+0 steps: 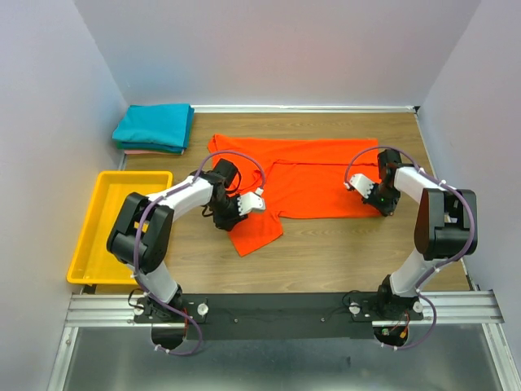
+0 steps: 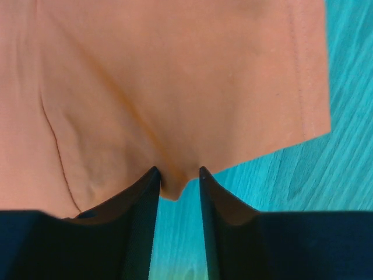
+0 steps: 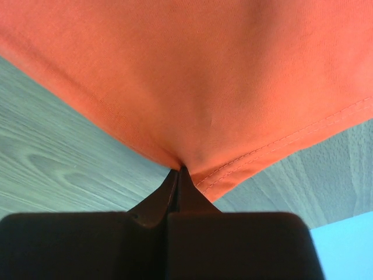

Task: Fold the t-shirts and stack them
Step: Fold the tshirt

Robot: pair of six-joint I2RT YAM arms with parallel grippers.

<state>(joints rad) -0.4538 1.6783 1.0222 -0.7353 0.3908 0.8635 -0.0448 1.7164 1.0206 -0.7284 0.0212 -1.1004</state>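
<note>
- Top view: the orange t-shirt lies spread across the middle of the table, one sleeve-like flap jutting toward the near edge; by my reading its folding has barely begun.
- At the back left corner a folded teal t-shirt sits on a pink t-shirt, so that stack looks done and the orange one must join it.
- The yellow tray at the left shows nothing inside.
- The left gripper and right gripper sit at opposite ends of the orange cloth.
- Left wrist view: the left gripper is closing its narrowly parted fingers around a nub of shirt edge.
- Right wrist view: the right gripper is closed tight on the stitched hem.
</note>
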